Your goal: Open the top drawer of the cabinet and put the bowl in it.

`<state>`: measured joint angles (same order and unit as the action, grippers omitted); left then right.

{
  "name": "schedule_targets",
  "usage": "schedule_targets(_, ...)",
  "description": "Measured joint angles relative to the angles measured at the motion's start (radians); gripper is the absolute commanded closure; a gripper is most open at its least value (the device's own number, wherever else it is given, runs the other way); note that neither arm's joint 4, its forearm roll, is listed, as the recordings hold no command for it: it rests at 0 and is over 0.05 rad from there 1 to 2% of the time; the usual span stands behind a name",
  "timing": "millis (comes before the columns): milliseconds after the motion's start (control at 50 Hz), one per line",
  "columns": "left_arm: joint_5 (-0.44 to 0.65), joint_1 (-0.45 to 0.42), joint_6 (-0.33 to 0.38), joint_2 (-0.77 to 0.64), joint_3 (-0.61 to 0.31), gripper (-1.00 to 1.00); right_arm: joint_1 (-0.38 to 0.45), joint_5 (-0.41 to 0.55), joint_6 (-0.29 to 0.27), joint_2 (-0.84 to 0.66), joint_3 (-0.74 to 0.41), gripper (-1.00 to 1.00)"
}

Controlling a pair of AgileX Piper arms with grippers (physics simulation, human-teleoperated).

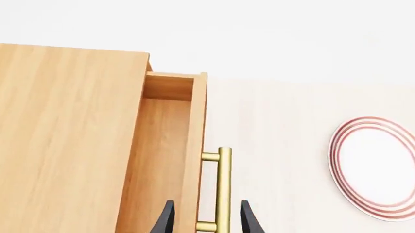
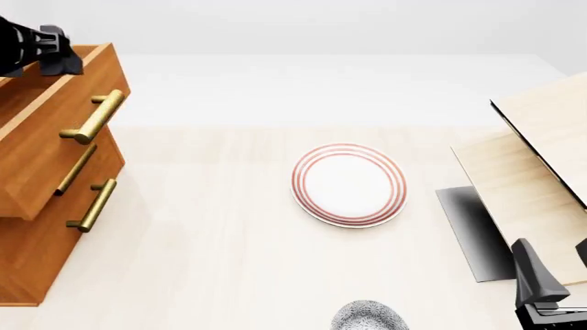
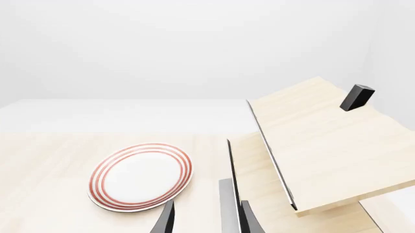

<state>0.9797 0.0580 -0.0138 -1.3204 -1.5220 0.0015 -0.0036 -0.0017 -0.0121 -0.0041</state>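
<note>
Left claw (image 1: 206, 218) is spread above the top drawer's (image 1: 165, 160) front edge. Right claw (image 3: 206, 218) is spread, flanked by plate (image 2: 350, 184) and pale boards (image 2: 537, 179); the bowl (image 2: 370, 317) sits nearby.

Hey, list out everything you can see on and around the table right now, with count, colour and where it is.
cabinet: one, orange-brown wood, table's left edge.
top drawer: one, orange-brown, brass bar handle, pulled partly open.
lower drawers: two, orange-brown, brass handles, below it.
plate: one, white with red rings, table centre.
bowl: one, white with blue-grey speckles, near edge, partly cut off.
boards: two, pale wood, tilted, right side.
table: one, pale wood.
left claw: black, open above the top drawer's front edge.
right claw: black, low right, open.
</note>
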Motion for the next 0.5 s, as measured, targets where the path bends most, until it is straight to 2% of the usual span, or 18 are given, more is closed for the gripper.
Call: schedule_targets(500,-0.055,0.01,0.003,-0.022,0.05,-1.0,0.0,0.0,0.0,0.0,0.0,-1.0)
